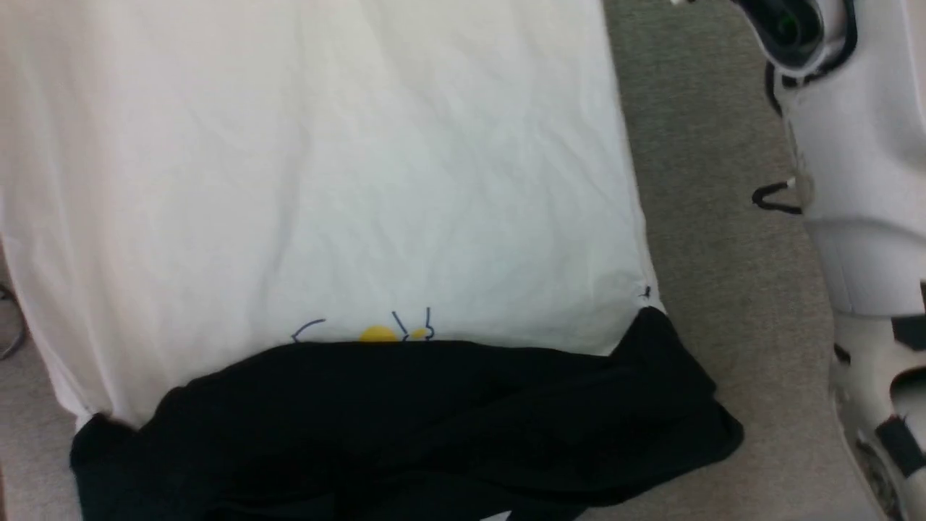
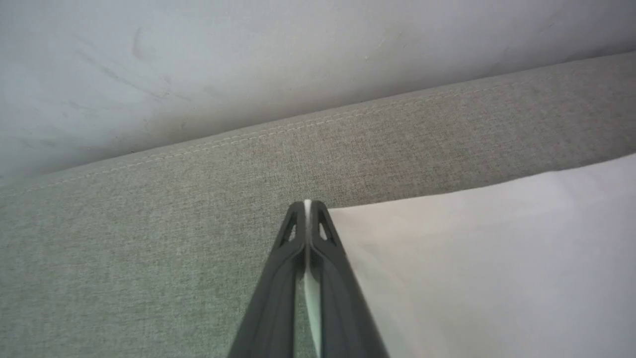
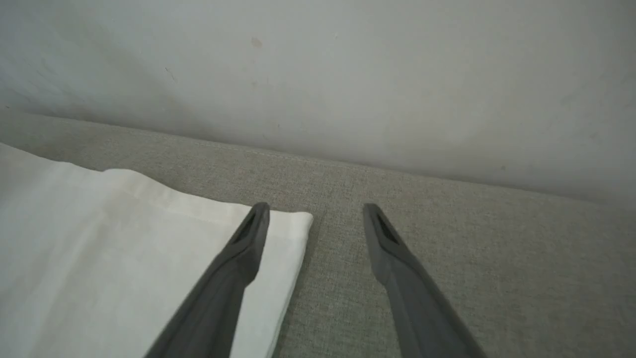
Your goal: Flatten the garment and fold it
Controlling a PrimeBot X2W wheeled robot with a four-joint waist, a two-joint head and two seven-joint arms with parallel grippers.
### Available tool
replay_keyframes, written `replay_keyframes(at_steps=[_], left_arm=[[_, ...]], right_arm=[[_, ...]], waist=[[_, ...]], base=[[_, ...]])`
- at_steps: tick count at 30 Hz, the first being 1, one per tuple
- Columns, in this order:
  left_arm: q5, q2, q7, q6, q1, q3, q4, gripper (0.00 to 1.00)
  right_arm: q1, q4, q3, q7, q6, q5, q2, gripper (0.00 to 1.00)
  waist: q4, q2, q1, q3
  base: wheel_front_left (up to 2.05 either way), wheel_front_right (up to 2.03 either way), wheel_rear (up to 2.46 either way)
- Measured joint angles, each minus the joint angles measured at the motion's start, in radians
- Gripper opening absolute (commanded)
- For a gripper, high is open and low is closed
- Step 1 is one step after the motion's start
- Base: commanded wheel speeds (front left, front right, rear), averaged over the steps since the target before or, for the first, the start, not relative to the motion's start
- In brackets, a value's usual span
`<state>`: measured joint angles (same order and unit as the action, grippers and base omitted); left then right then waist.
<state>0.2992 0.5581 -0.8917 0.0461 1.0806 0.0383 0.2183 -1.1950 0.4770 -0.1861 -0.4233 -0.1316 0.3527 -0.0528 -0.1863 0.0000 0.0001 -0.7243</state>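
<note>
T-shirt (image 1: 325, 181) spread flat over grey upholstery (image 1: 709, 217), black sleeves (image 1: 405, 427) bunched at 6 o'clock in the head view. Left claw (image 2: 307, 205) pinched together on a white corner, cloth spreading toward 4 o'clock. Right claw (image 3: 315, 207) apart, another white corner lying by its 9 o'clock finger, not gripped.

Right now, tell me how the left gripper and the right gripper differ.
The left gripper is shut, pinching the garment at its white edge; the right gripper is open, holding nothing. The left gripper's fingers meet on the cloth; the right gripper's straddle the garment's corner, one finger over cloth, one over the grey cushion. Both are at its edge.
</note>
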Motion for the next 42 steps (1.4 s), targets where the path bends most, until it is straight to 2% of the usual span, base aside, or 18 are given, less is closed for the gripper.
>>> replay_keyframes(at_steps=[7, 13, 14, 15, 18, 22, 32, 38, 42], left_arm=[[0.009, -0.044, 0.049, 0.008, 0.015, 0.035, 0.021, 0.00], [0.018, -0.073, 0.074, 0.014, 0.034, 0.053, 0.027, 0.00], [0.018, -0.078, 0.076, 0.014, 0.034, 0.056, 0.028, 0.00], [0.019, -0.081, 0.080, 0.015, 0.034, 0.058, 0.028, 0.00], [0.021, -0.083, 0.093, 0.015, 0.034, 0.062, 0.030, 0.00], [0.024, -0.082, 0.135, 0.016, 0.035, 0.065, 0.028, 0.00], [-0.060, -0.043, 0.412, 0.021, 0.079, 0.071, 0.051, 0.00], [-0.081, -0.035, 0.559, 0.013, 0.090, 0.072, 0.111, 0.00], [-0.063, -0.035, 0.638, 0.014, 0.061, 0.058, 0.126, 0.00]], right_arm=[[-0.130, 0.248, -0.007, -0.149, 0.000, -0.039, 0.000, 1.00], [-0.213, 0.328, -0.012, -0.239, 0.000, -0.108, 0.001, 1.00], [-0.224, 0.338, -0.011, -0.257, 0.000, -0.110, 0.000, 0.94], [-0.236, 0.346, -0.012, -0.278, 0.000, -0.123, 0.000, 0.53], [-0.265, 0.356, -0.012, -0.334, 0.000, -0.146, 0.002, 0.00], [-0.273, 0.343, -0.006, -0.330, 0.000, -0.187, 0.006, 0.00], [-0.272, 0.253, 0.030, -0.056, -0.001, -0.309, 0.005, 0.00], [-0.268, 0.247, 0.002, 0.090, -0.001, -0.265, 0.005, 0.00], [-0.222, 0.235, -0.063, 0.190, -0.001, -0.206, 0.002, 0.00]], waist=[[0.061, 0.0000, 0.0000, -0.012], [0.098, 0.0000, -0.0001, -0.026], [0.103, 0.0000, -0.0001, -0.027], [0.107, 0.0000, -0.0002, -0.030], [0.116, 0.0000, -0.0001, -0.037], [0.119, 0.0000, -0.0001, -0.043], [0.103, 0.0000, 0.0000, -0.039], [0.093, 0.0000, 0.0000, -0.010], [0.088, 0.0000, -0.0001, 0.031]], base=[[0.00, 0.00, 0.00], [0.00, 0.00, 0.00], [0.00, 0.00, 0.00], [0.00, 0.00, 0.00], [0.00, 0.00, 0.00], [0.00, 0.00, 0.00], [0.00, 0.00, 0.00], [0.00, 0.00, 0.00], [0.00, 0.00, 0.00]])
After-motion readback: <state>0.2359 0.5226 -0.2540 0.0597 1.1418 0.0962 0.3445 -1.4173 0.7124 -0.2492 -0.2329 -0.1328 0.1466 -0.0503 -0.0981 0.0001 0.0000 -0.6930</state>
